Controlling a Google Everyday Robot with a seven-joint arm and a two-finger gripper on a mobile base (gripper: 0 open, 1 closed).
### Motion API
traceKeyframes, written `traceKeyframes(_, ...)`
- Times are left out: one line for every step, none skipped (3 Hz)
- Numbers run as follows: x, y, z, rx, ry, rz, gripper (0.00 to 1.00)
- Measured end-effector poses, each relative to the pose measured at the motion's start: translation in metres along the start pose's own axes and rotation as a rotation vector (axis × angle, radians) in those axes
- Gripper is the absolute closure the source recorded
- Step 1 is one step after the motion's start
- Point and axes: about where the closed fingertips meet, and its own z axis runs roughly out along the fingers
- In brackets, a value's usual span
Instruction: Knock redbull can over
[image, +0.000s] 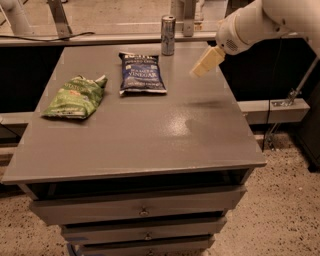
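Your redbull can (168, 35) stood upright at the far edge of the table (150, 145), near the middle of that edge. You could not read the writing on it. Your gripper (196, 71) hung over the table's right side, to the right of the can and apart from it. Its fingers were wide open, with nothing between them. A dark blue chip bag (142, 73) lay flat just in front of the can, and you could read "VINEGAR" on it. A green chip bag (75, 96) lay to the left, its words too small to read.
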Motion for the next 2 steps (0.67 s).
traceKeyframes(-0.0113,-0.0254,0.0370,0.008,-0.151,0.125,0.00)
traceKeyframes(-0.0104,-0.0303,0.0449,0.006,-0.174,0.148,0.00)
